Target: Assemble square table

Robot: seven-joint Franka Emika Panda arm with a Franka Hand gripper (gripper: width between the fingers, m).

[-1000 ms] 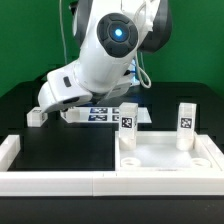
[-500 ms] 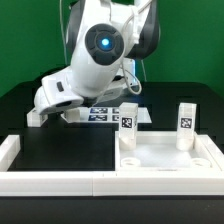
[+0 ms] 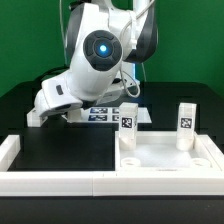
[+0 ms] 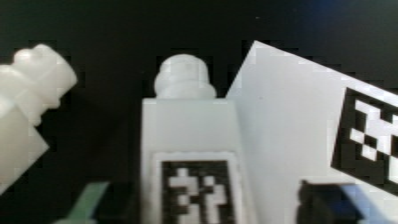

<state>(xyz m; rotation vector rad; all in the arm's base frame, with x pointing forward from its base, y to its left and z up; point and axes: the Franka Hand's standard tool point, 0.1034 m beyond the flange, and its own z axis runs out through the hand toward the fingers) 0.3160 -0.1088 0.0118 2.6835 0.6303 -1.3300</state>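
In the exterior view, the arm [image 3: 95, 55] was bent low over the back of the black table [image 3: 60, 150]. Its own body hid the gripper, so the jaws could not be judged from there. The tabletop [image 3: 165, 160] lay rim-up at the front, on the exterior view's right. Two tagged legs stood upright in its rear corners, the nearer-centre leg [image 3: 128, 120] and the far-right leg [image 3: 186, 118]. Behind them the marker board [image 3: 100, 114] lay flat on the table, partly under the arm. A small white part [image 3: 35, 117], probably a loose leg, lay on the exterior view's left, beside the arm. The border rail [image 3: 50, 182] ran along the front edge and turned up the left side.

In the wrist view, a lying leg [image 4: 192, 130] filled the middle of the picture, its tag facing the camera and its stubby threaded end pointing away. The gripper [image 4: 205, 205] straddled it, with a dark finger [image 4: 329, 195] on either flank. The fingers did not yet press on it but only stood near. A second leg [image 4: 32, 100] lay just beside it, and the marker board's corner lay on the other side.
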